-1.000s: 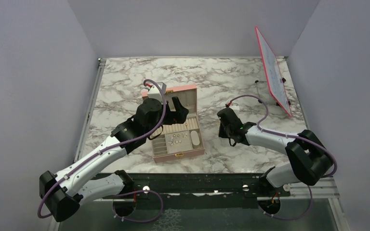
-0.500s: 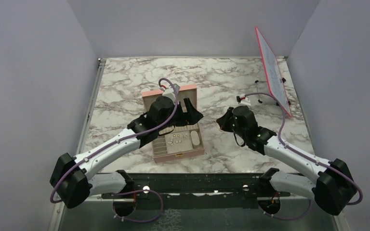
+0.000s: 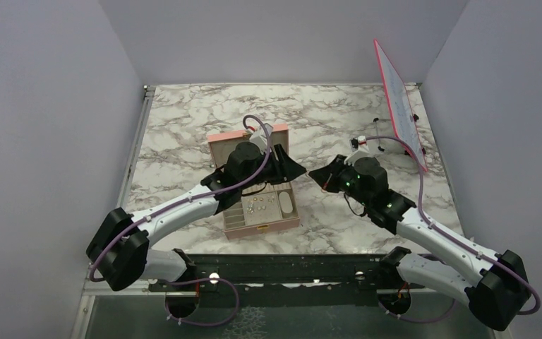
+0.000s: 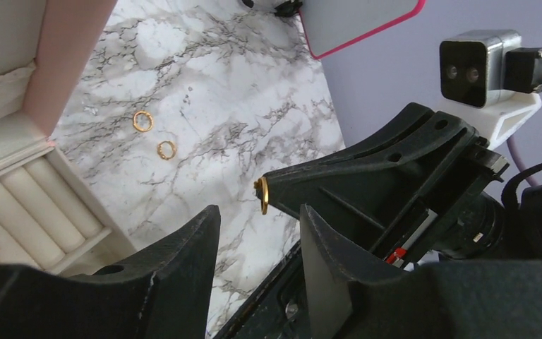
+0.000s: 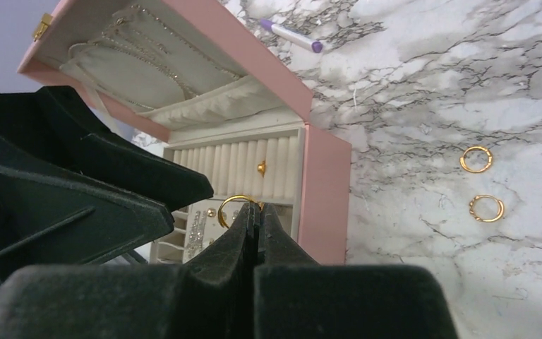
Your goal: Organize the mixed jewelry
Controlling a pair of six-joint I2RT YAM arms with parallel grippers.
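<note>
Apparently we are handing a ring (image 4: 262, 196) across.
Our right claw (image 5: 255, 210) pinches it edge-out so our left claw (image 4: 260, 215), parted and empty, can take it beside the box (image 5: 324, 183).

The right gripper (image 5: 255, 215) is seen at 6 o'clock, pressed closed on a gold ring (image 5: 231, 200); the opened pink box (image 5: 324, 191) is shown toward 10 o'clock, a gold stud (image 5: 261, 167) seated on its rolls; an upper hoop (image 5: 476, 159) and a lower hoop (image 5: 487, 208) are laid on the marble table (image 5: 430, 85) toward 3 o'clock; a purple-capped pen (image 5: 291, 35) is seen at 12 o'clock.
</note>
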